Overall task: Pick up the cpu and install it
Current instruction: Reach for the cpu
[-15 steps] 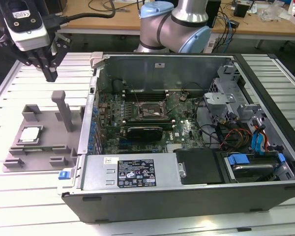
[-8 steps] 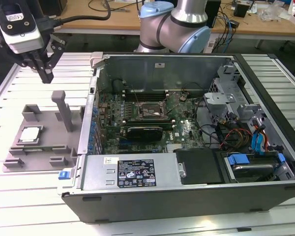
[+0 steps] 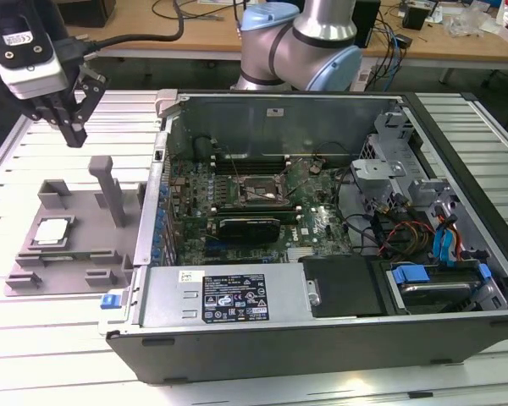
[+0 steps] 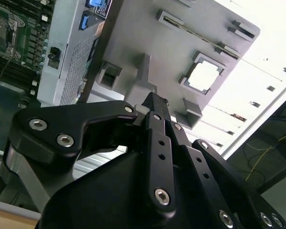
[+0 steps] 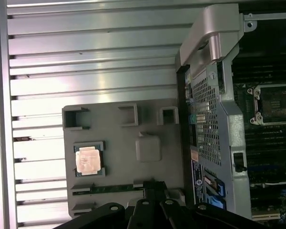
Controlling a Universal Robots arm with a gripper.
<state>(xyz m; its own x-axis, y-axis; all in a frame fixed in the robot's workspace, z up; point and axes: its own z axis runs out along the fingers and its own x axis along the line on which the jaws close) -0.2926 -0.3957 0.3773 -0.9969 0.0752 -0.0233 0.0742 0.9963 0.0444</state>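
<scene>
Plainly, the square, silver-topped cpu [image 3: 52, 231] lies flat in the grey tray [image 3: 91, 222], pincer [image 3: 74, 134] pinched together, empty.

**Tray beside the open case, socket inside it**

The open computer case [image 3: 322, 342] lies on its side on the slatted table [image 3: 42, 355]. Inside the case, the motherboard [image 3: 322, 222] lies flat on the case floor. The socket [image 3: 259, 191] sits on the board, toward the case's rear wall. Just beside the case, on the exterior view's left, the tray [image 3: 80, 254] rests on the table. The cpu [image 3: 52, 232] sits in a recess of the tray, on the half farther from the case. An upright post [image 3: 112, 190] stands on the half nearer the case. The gripper [image 3: 73, 135] hangs on that same side of the case, higher than the tray and apart from it. The arm's base [image 3: 298, 42] stands behind the case.
</scene>
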